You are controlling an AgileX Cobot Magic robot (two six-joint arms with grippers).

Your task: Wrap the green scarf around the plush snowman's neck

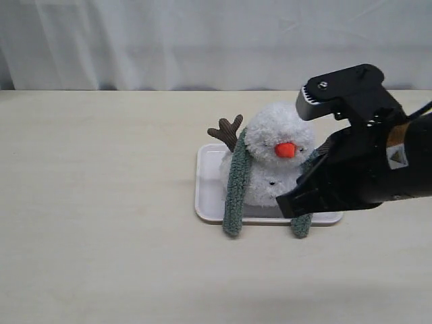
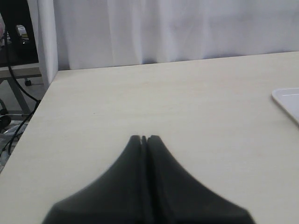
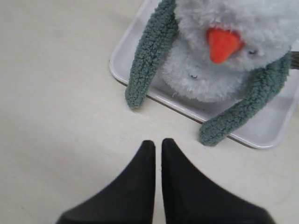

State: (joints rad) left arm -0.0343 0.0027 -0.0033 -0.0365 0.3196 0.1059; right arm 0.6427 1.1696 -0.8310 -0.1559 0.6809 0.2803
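While green scarf drapes plush snowman, right end effector pressed together, empty; left end effector likewise.

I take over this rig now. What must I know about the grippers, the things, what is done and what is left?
Left gripper: shut, empty, over bare table, away from the tray.
Right gripper: shut, empty, in front of the snowman.
The snowman sits on the tray.
Scarf lies behind its neck, both ends hanging down the front, uncrossed.
To do: probably cross the ends in front.
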